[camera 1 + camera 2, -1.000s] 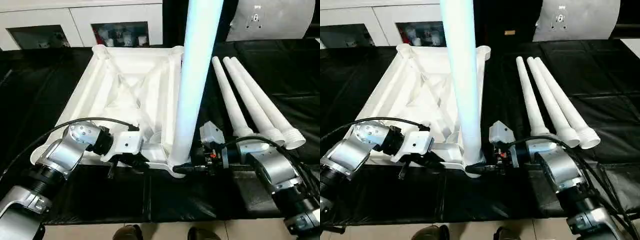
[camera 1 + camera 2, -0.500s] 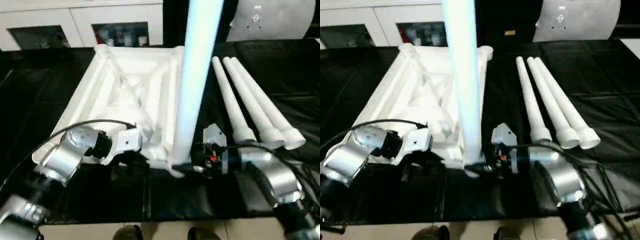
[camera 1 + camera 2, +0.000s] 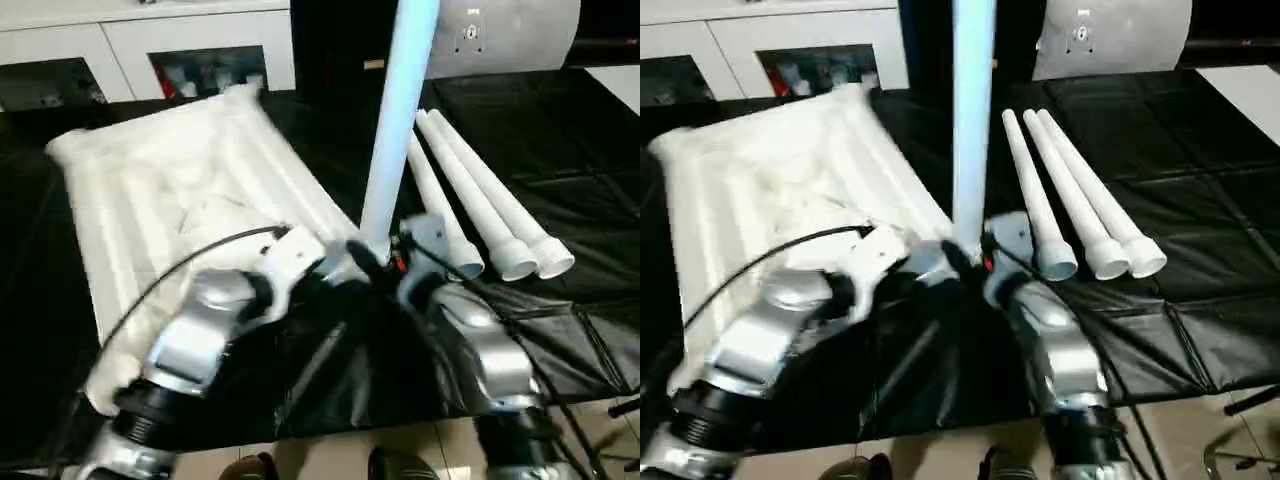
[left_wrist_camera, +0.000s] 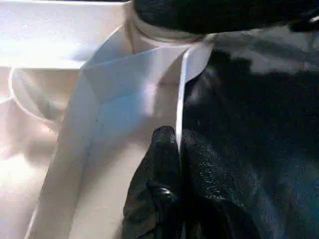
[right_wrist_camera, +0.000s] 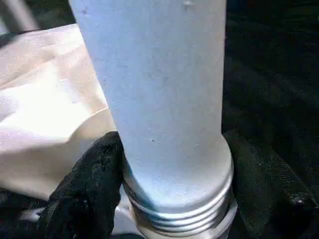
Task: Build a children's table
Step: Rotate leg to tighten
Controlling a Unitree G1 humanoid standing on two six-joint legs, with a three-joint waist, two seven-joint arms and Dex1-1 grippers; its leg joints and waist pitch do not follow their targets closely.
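Observation:
The children's table lies in parts on a black mat. Its white square top [image 3: 150,190] rests underside up at the left, turned at an angle. One long white leg [image 3: 400,120] stands upright at the top's near right corner. My left gripper [image 4: 178,144] is shut on the top's thin rim [image 4: 182,84] just beside that corner. The right gripper [image 5: 174,194] is closed around the upright leg [image 5: 159,99] just above its threaded base, with one black finger [image 5: 89,184] on each side. Three more legs [image 3: 480,210] lie side by side to the right.
A white cabinet with glass doors [image 3: 200,55] runs along the back, and a grey panel [image 3: 510,35] stands at the back right. The black mat [image 3: 570,140] ends near my body, with light floor [image 3: 590,440] beyond its edge. Dark shoes [image 3: 395,465] show at the bottom edge.
The whole view has shifted. Against the lying legs, the top has swung round and its corner with the upright leg has moved away from me. Both grippers kept their hold.

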